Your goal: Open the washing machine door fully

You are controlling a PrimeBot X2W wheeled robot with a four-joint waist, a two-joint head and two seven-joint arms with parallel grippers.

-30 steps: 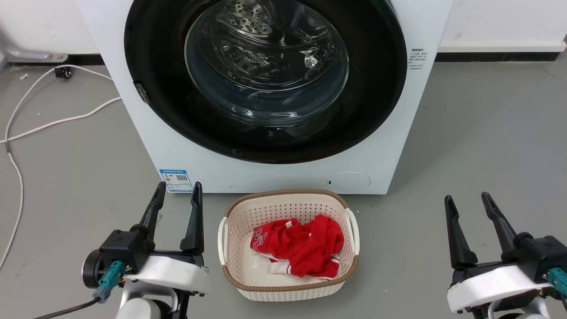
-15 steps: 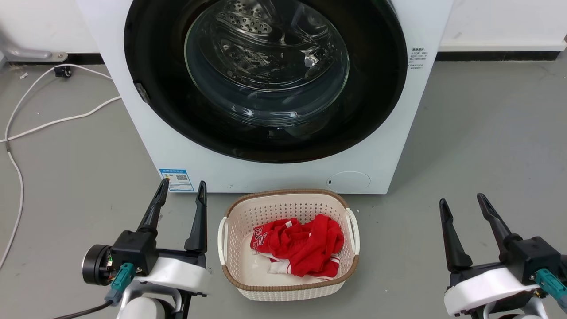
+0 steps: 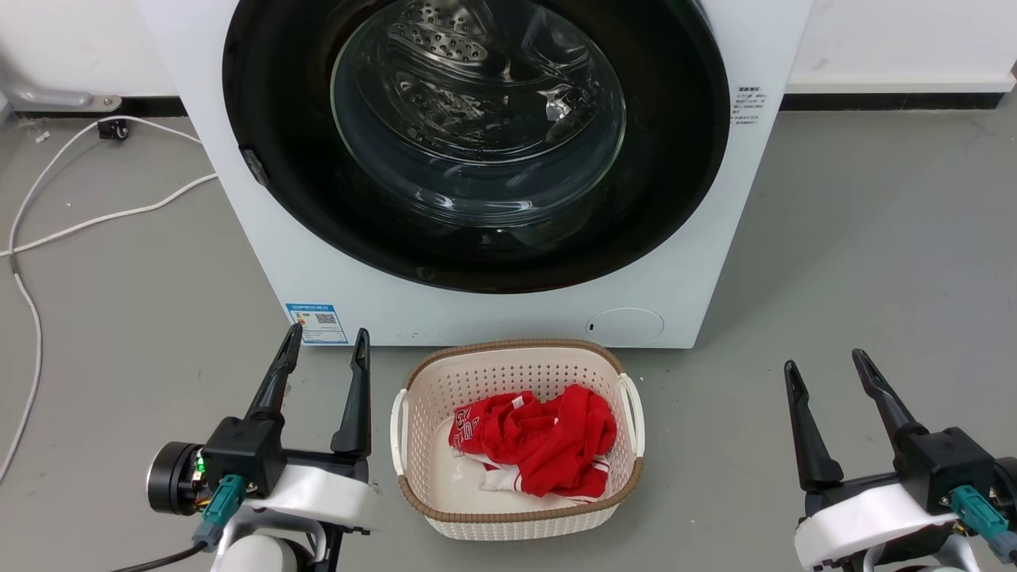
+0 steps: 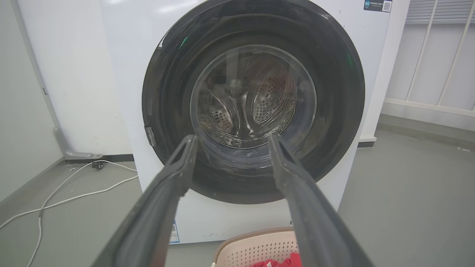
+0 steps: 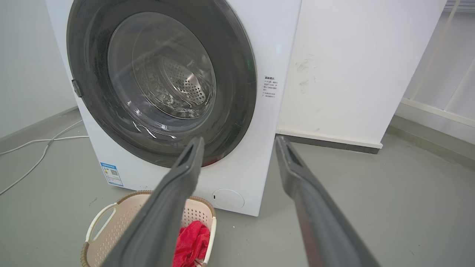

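Caught at the opening step, with no contact made. Saw the door [image 3: 477, 135] shut flat against the front of the washing machine [image 3: 508, 314]. Found the left gripper [image 3: 327, 334] low beside the basket [image 3: 516, 353], with fingers spread and holding nothing. Found the right gripper [image 3: 825, 361] likewise spread and empty, well off to the other side. Judged the next move to need one arm raised to the door's edge, probably at the small grey tab [image 3: 254, 165] on its left side, though could not tell whether catch or hinge. Needed then a hooked fingertip and an outward pull in a wide arc, clear of the basket.
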